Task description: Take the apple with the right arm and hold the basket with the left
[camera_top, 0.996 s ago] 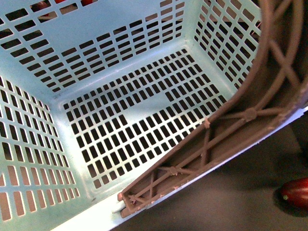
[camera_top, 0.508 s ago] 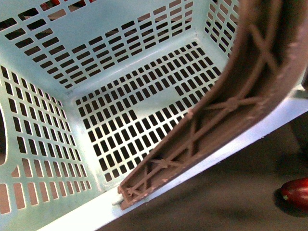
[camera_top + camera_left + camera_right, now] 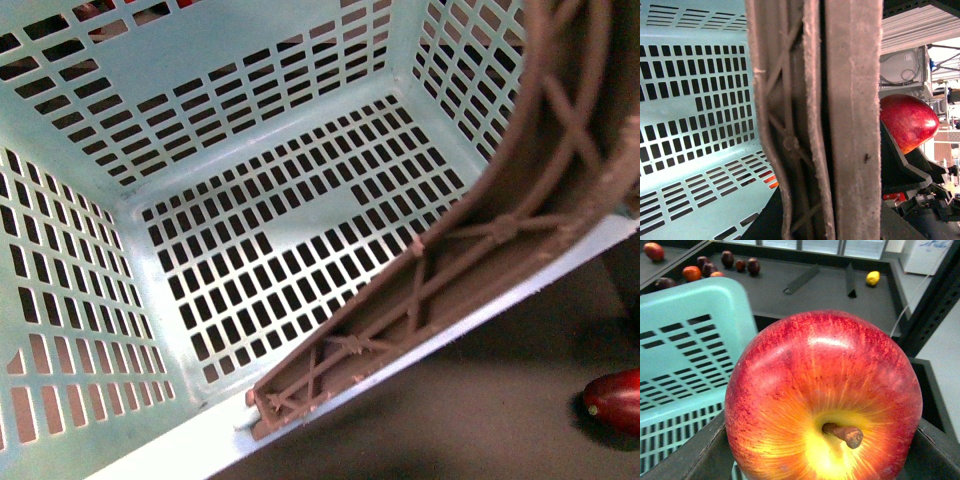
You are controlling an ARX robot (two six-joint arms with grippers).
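The light teal basket [image 3: 200,60] fills the front view, its slotted floor empty. One brown ribbed handle [image 3: 480,240] swings across its near rim. That handle [image 3: 850,120] runs straight through the left wrist view, and my left gripper [image 3: 827,225] is shut on it, dark jaws on either side. Beyond the handle the red apple [image 3: 905,120] sits in my right gripper's dark fingers [image 3: 905,165]. The apple [image 3: 825,400] fills the right wrist view, stem toward the camera, with my right gripper [image 3: 825,462] shut on it beside the basket's rim [image 3: 690,305].
A dark maroon fruit [image 3: 615,400] lies on the dark surface at the right edge of the front view. In the right wrist view several fruits [image 3: 692,272] lie on a dark shelf behind the basket, and a small yellow fruit [image 3: 872,277] lies farther along it.
The basket has rocked a little in the front view, with the handle swinging left and then back to the right. The maroon fruit has stayed put.
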